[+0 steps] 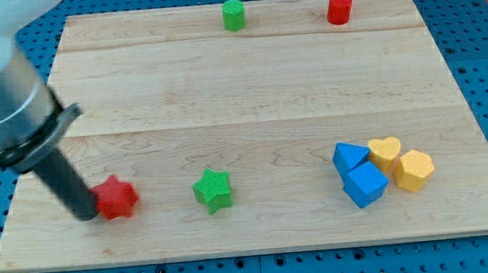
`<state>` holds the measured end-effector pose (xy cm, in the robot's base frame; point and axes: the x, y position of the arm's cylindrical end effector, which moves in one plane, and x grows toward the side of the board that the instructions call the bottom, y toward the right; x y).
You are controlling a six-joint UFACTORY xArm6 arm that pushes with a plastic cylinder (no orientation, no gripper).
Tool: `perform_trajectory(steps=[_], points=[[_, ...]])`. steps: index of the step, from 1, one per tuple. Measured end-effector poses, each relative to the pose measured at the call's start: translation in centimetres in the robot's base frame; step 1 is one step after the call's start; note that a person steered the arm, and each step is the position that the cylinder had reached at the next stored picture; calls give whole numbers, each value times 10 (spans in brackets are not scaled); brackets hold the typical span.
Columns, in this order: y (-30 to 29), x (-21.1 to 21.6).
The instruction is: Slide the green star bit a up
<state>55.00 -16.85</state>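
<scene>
Wooden board (pixel 249 92) on blue pegboard (pixel 479 13) fills our view. Nearest, at lower left, our tip (pixel 87 214) touches the red star's (pixel 116 197) left side; we carry no claw, only a rod holding nothing. Right of it, apart, sits the green star (pixel 212 190). Lower right: two blue blocks (pixel 358 173) touching a yellow heart (pixel 386 151) and yellow block (pixel 415 170). Along the top edge: green cylinder (pixel 233 14), red cylinder (pixel 339 9).

Single view, set above the near edge of the wooden board (pixel 249 92), looking down and across at a steep angle. Whole board in frame, blue pegboard (pixel 481 39) bordering it. Arm housing (pixel 1 94) looms large, blurred, at view's left, close to lens.
</scene>
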Motion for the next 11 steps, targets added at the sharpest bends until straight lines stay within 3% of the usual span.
perform_trajectory(steps=[2,3,4,5,7,8,10,11], points=[[71,-9],[67,9],[115,43],[120,43],[125,-26],[156,-35],[198,-93],[159,-69]])
